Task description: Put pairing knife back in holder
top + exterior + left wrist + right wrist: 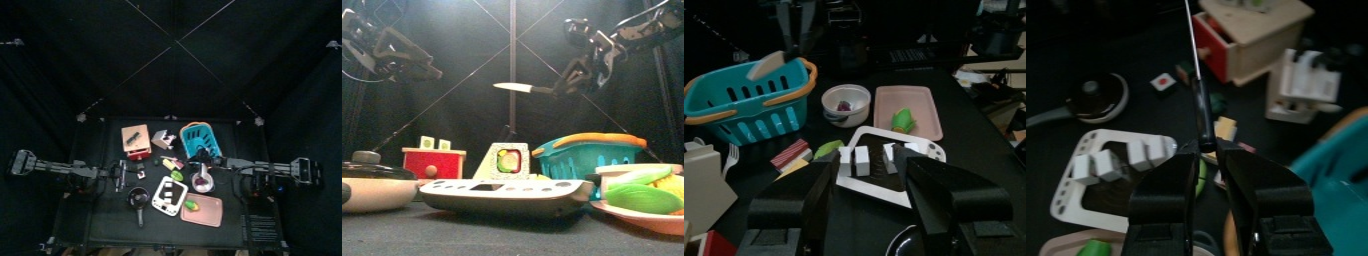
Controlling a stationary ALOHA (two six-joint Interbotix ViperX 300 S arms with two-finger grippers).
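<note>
Left arm parked at the left side, raised off the tabletop (107, 232), elbow bent, wrist angled down. Left fingers (885, 195) spread open and empty, hanging to the left of the white scale (882, 165).

Below and between the arms: black pan (372, 185) far left, red-and-wood box (433, 160), the scale in front, teal basket (596, 155), pink tray (643, 215) with green produce at the right.

Knife holder (1304, 85) is a pale block standing on the tabletop beside the red-and-wood box, well apart from the knife right now.

Right arm comes in high from the right, forearm sloping down toward the middle, gripper roughly level. Right fingers (1205, 148) are clamped on the paring knife (523, 88) by its dark handle; the blade sticks out ahead of the fingers, pointing left in the front view. Knife is airborne, well above the clutter, roughly over the scale and basket.
</note>
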